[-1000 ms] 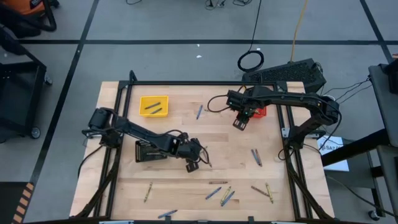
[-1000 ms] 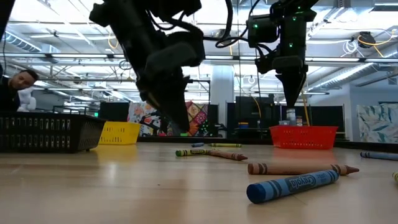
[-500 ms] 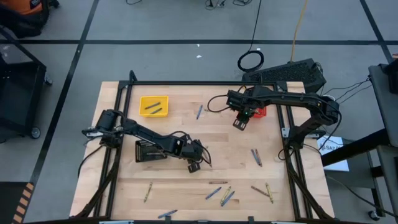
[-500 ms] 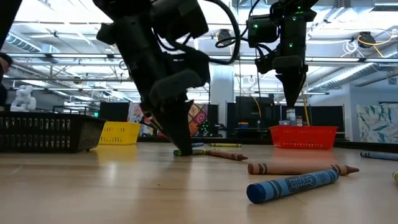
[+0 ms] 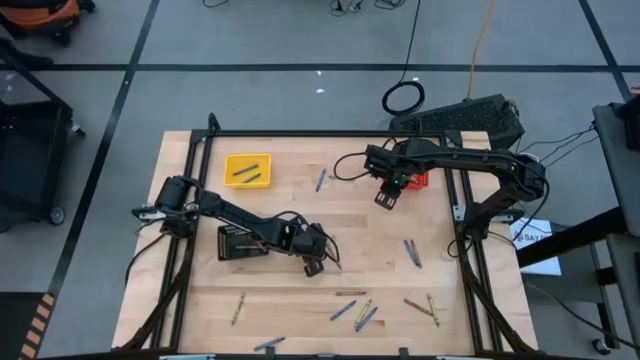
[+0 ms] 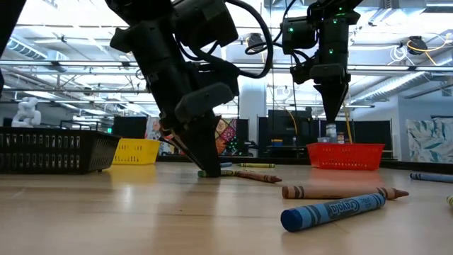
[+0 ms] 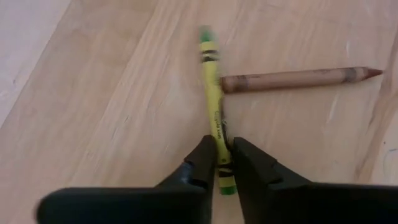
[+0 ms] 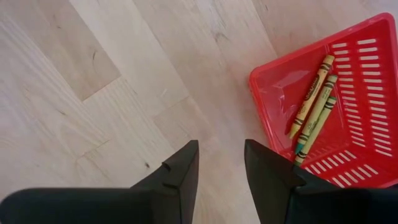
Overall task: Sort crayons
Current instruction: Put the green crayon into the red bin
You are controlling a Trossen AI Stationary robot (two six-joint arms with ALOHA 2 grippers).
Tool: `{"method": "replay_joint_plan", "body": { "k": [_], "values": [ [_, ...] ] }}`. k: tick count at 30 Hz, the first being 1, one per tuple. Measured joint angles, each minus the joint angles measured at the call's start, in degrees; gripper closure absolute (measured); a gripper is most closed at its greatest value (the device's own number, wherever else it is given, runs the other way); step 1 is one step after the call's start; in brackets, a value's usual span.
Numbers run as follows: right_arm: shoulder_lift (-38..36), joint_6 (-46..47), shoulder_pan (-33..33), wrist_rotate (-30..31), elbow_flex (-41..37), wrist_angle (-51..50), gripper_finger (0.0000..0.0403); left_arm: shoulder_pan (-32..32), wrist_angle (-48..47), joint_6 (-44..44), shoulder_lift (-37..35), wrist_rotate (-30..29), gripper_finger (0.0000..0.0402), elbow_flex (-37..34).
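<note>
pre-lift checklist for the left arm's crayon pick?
1. Left gripper astride the yellow-green crayon: ok, a finger on each side.
2. Grip fully closed on it: cannot tell.
3. Brown crayon out of the grasp: ok, though its end lies against the yellow-green one and may shift.
4. Right gripper out of the way: ok, open, empty, beside the red basket.
5. Red basket has room: ok, three crayons inside.
</note>
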Motion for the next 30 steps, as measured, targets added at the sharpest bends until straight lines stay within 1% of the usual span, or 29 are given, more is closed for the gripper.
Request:
{"method": "replay_joint_plan", "body": {
  "k": [3, 14, 17, 20, 22, 25, 27, 30],
  "values": [
    [0.0, -0.02, 0.0, -0.02, 0.0, 0.01, 0.0286, 0.02, -0.02, -0.08, 0.02, -0.06, 0.039, -0.02],
    [0.0, -0.04, 0.0, -0.35, 0.0, -0.01, 0.0286, 0.0, -0.01, 1.16, -0.47, -1.41, 0.0397, -0.09],
    [0.0, -0.44, -0.02, -3.33, 0.0, 0.1, 0.0286, 0.04, -0.41, 1.61, -1.65, -1.56, 0.0398, -0.24],
    [0.0, -1.57, 0.34, -6.27, 0.0, 0.92, 0.0286, 0.27, -3.16, 3.43, -4.11, -3.34, 0.0399, -0.6],
    [-0.02, -2.66, 0.93, -7.83, 0.0, 1.63, 0.0286, 0.32, -3.4, 4.01, -5.99, -4.79, 0.0399, -0.37],
    [-0.02, -3.67, 2.06, -10.55, 0.0, 3.03, 0.0286, 0.17, -5.52, 4.15, -7.86, -5.36, 0.0399, -0.37],
    [0.0, -4.14, 2.97, -12.98, 0.0, 4.39, 0.0286, 0.12, -5.29, 4.23, -8.5, -5.36, 0.04, -0.39],
    [-0.02, -4.87, 4.6, -18.23, 0.0, 6.66, 0.0286, 0.2, -4.88, 4.24, -9.93, -5.42, 0.04, -0.31]
  ]
}}
